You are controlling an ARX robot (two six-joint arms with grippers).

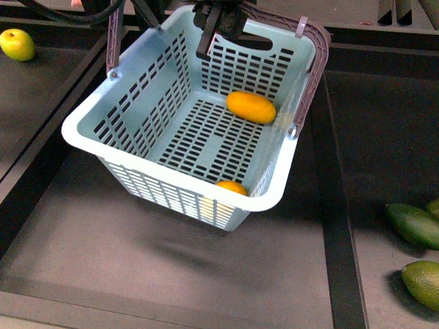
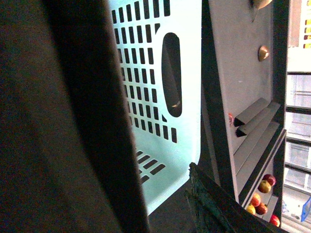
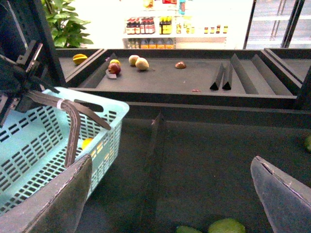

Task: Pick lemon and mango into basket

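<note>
The pale turquoise basket (image 1: 171, 188) hangs tilted above the dark shelf, its shadow beneath it. My left gripper (image 1: 214, 31) is shut on the basket's brown handle (image 1: 317, 62). On the slotted floor inside lies the elongated orange mango (image 1: 251, 107). The plumper lemon (image 1: 232, 186) rests in the near corner, half hidden by the rim. The left wrist view shows the basket wall (image 2: 160, 73) close up beside one dark finger (image 2: 209, 208). My right gripper (image 3: 170, 194) stands open to the right of the basket (image 3: 29, 145), holding nothing.
Green avocados (image 1: 411, 225) lie on the shelf to the right, and also just under the right gripper (image 3: 226, 226). A yellow-green fruit (image 1: 17, 44) sits at the far left. Raised dividers (image 1: 339, 226) split the shelf. A further shelf holds loose fruit (image 3: 141, 63).
</note>
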